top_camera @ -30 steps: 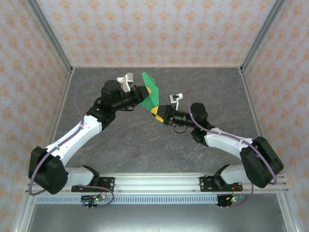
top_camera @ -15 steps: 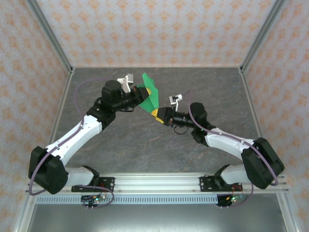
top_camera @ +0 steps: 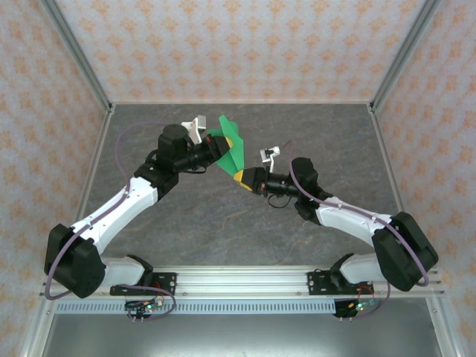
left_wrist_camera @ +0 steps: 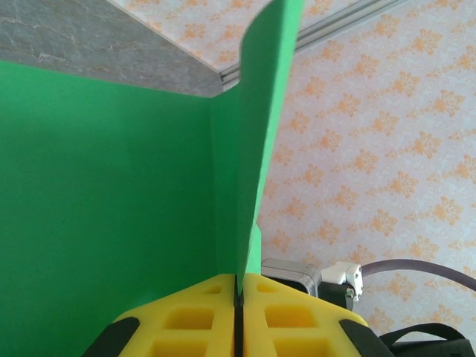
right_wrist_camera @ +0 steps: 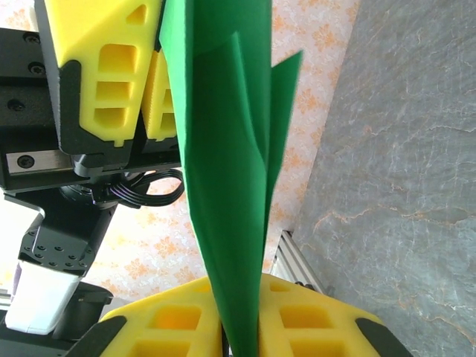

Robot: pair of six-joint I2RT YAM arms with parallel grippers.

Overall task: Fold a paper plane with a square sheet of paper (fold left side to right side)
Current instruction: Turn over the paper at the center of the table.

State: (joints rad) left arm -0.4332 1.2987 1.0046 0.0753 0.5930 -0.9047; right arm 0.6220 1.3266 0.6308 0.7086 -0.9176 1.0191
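Note:
The bright green sheet of paper (top_camera: 233, 143), folded into a narrow pointed shape with several layers, hangs in the air above the middle of the table between both arms. My left gripper (top_camera: 219, 151) is shut on its left edge; in the left wrist view the yellow fingertips (left_wrist_camera: 201, 312) meet on the paper (left_wrist_camera: 111, 201). From the lower right, my right gripper (top_camera: 239, 177) is closing on the paper's lower end. In the right wrist view the green layers (right_wrist_camera: 227, 171) run down between the yellow fingers (right_wrist_camera: 297, 320), with the left gripper's fingers (right_wrist_camera: 104, 67) above.
The grey stone-patterned table top (top_camera: 223, 216) lies below the held paper. Patterned walls with metal corner posts (top_camera: 78, 56) close in the back and sides. The arm bases sit on the rail (top_camera: 245, 281) at the near edge.
The right gripper is closing its fingers onto the lower end of the paper. The left arm and the paper have hardly moved.

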